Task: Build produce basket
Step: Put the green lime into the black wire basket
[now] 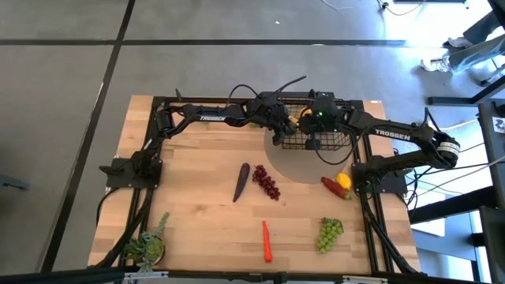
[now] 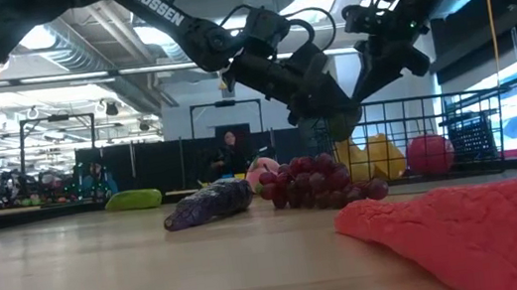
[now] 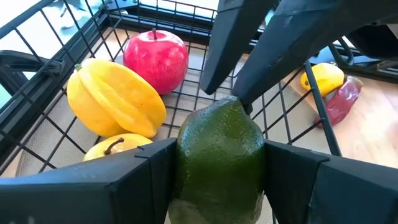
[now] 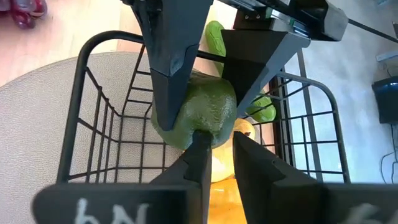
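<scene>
The black wire basket (image 1: pixel 331 142) stands at the table's far right on a round grey mat. Both grippers meet above it. My left gripper (image 3: pixel 221 180), reaching in from the left, is shut on a green avocado (image 3: pixel 221 149). My right gripper (image 4: pixel 219 152) comes from the right, and its nearly shut fingertips are on the avocado's end. A red apple (image 3: pixel 155 53) and yellow fruits (image 3: pixel 115 99) lie in the basket. The eggplant (image 1: pixel 241 181), dark grapes (image 1: pixel 267 183), carrot (image 1: pixel 267 241), green grapes (image 1: pixel 330 233), red pepper (image 1: pixel 333 186) and lemon (image 1: pixel 343 179) lie on the table. My left gripper pinches the avocado's two broad sides (image 3: pixel 186 168) between its two fingers, slanting down from the table's left. The avocado is lifted clear, over the basket's inside at about rim height (image 2: pixel 344 126). My right gripper has its fingertips (image 4: pixel 200 143) on either side of the avocado's narrow end (image 3: pixel 229 102), only at their free ends, coming from the table's right. A narrow gap shows between the fingers.
A leafy potted plant (image 1: pixel 148 246) stands at the near left corner. A green cucumber (image 2: pixel 132 199) lies far back. The two arms' fingers cross close together over the basket. A person shows in the room behind (image 2: pixel 231 154).
</scene>
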Controlling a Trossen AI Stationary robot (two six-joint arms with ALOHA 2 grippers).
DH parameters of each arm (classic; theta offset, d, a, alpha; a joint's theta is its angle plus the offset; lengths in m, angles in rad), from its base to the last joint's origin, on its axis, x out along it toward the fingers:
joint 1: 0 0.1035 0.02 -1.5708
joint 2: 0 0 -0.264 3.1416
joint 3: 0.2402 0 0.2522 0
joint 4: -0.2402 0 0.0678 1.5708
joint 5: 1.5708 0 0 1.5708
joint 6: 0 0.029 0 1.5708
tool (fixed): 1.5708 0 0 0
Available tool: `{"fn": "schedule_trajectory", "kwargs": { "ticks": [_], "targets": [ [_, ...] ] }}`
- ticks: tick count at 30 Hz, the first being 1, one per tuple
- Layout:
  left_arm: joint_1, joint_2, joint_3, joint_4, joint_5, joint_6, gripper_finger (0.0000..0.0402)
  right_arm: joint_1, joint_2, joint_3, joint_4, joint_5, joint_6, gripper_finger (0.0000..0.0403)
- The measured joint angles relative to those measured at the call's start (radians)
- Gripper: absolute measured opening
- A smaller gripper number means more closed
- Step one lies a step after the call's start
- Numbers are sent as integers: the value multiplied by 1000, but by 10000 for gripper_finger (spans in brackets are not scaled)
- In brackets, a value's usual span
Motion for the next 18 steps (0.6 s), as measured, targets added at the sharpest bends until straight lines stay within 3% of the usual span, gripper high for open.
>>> {"fn": "schedule_trajectory", "kwargs": {
  "ticks": [10,18],
  "targets": [
    [-1,0,0,-4,8,4,178,-2,0,0,-5,-76,0,77],
    [-1,0,0,-9,5,7,178,-2,13,0,-5,-77,0,30]
  ]
}}
